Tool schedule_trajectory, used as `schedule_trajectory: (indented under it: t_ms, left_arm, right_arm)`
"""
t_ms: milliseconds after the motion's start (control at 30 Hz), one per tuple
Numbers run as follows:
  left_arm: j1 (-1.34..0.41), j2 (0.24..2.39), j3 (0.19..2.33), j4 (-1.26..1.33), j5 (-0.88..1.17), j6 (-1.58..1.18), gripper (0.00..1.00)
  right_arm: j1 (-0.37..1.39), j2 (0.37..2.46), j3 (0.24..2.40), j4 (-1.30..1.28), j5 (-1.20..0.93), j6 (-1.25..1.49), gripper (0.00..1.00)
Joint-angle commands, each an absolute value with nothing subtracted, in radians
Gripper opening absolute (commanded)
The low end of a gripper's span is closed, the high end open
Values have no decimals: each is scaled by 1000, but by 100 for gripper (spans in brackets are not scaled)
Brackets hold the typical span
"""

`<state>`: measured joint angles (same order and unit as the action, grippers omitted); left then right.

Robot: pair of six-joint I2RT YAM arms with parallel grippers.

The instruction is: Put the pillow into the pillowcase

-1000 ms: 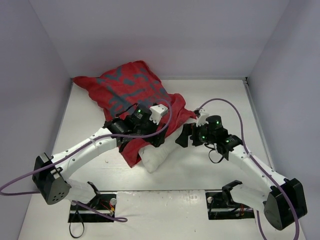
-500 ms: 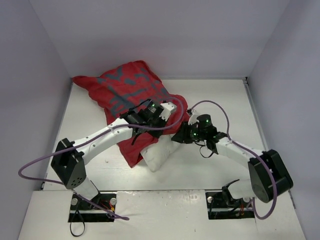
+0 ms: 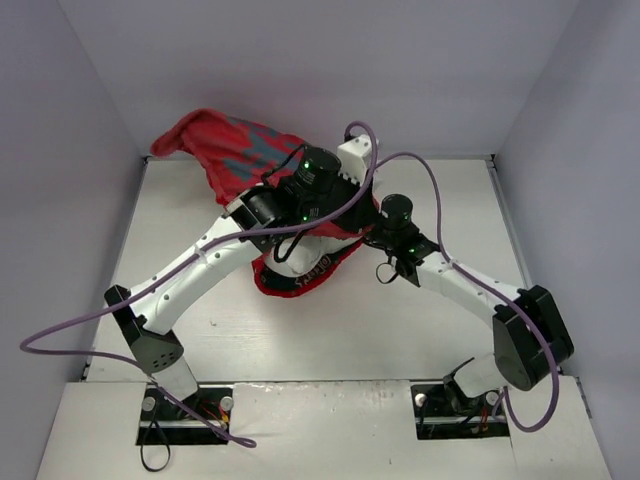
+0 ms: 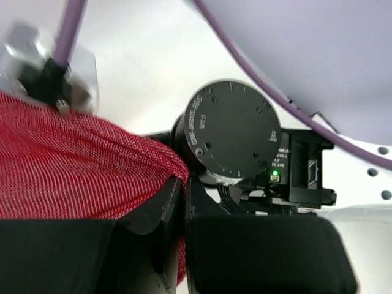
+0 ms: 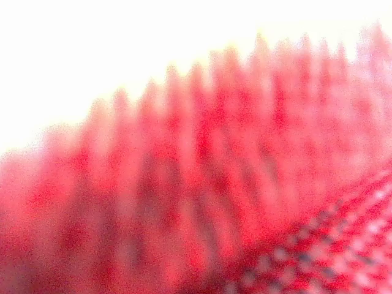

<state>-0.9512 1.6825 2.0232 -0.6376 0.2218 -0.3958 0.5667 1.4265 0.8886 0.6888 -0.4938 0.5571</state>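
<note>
**Jaws: left clamped on cloth, right unreadable**

The left jaws are all but closed, with a fold of the pillowcase (image 3: 228, 150) pinched between them. For the right jaws I can't tell gap or grip: that wrist view is only blurred red weave, pressed right against the cover.

Over the last second both arms reached forward and the cover was hauled up toward the back wall. The pillow (image 3: 300, 258) corner that stuck out on the near side is now only partly swallowed, leaving a broad white part at the mouth. Stuffing is still under way. The bundle sits mid-table (image 3: 330, 330), its far end raised.
</note>
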Motion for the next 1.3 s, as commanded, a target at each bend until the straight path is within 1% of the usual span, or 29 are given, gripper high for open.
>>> schedule_trajectory:
  t_ms: [0, 33, 133, 200, 267, 300, 367, 400, 433, 467, 533, 567, 767, 900, 1133, 1267]
  left_arm:
    - [-1052, 1630, 1918, -368, 468, -564, 0]
    - [-1046, 1603, 1811, -326, 448, -575, 0]
    - [-1035, 1511, 1630, -275, 396, -615, 0]
    - [-1035, 1454, 1568, -311, 361, -615, 0]
    - [-1034, 1390, 1496, -357, 235, -579, 0]
    - [-1034, 1370, 1479, -421, 110, -531, 0]
    - [-1029, 1335, 1437, -492, 13, -480, 0]
    - [-1029, 1325, 1424, -509, -45, -447, 25]
    - [-1026, 1318, 1410, -518, -87, -434, 39]
    - [-1022, 1299, 1373, -532, -162, -422, 51]
    - [-1016, 1282, 1333, -545, -248, -387, 73]
    - [-1003, 1266, 1292, -557, -259, -368, 75]
    - [-991, 1241, 1154, -560, -186, -331, 77]
    - [-982, 1261, 1082, -560, -238, -347, 78]
    - [-959, 1292, 1085, -574, -333, -388, 78]
    - [-930, 1301, 1092, -574, -347, -414, 78]
  right_arm:
    - [611, 1528, 904, 942, -379, 551, 0]
    - [614, 1538, 888, 959, -373, 554, 0]
    - [617, 1571, 832, 963, -313, 548, 0]
    - [614, 1583, 790, 962, -247, 528, 0]
    - [597, 1583, 769, 963, -241, 526, 0]
    - [589, 1583, 762, 960, -258, 528, 0]
    - [589, 1582, 765, 954, -270, 526, 0]
    - [591, 1583, 773, 940, -281, 525, 0]
    - [592, 1586, 788, 934, -303, 525, 0]
    - [595, 1594, 796, 928, -314, 522, 3]
    - [595, 1589, 801, 910, -328, 522, 3]
    - [595, 1585, 801, 899, -330, 519, 3]
    - [589, 1554, 808, 859, -331, 505, 3]
    - [586, 1542, 834, 828, -334, 485, 3]
    - [577, 1523, 835, 810, -350, 474, 3]
    - [577, 1519, 822, 810, -357, 477, 3]
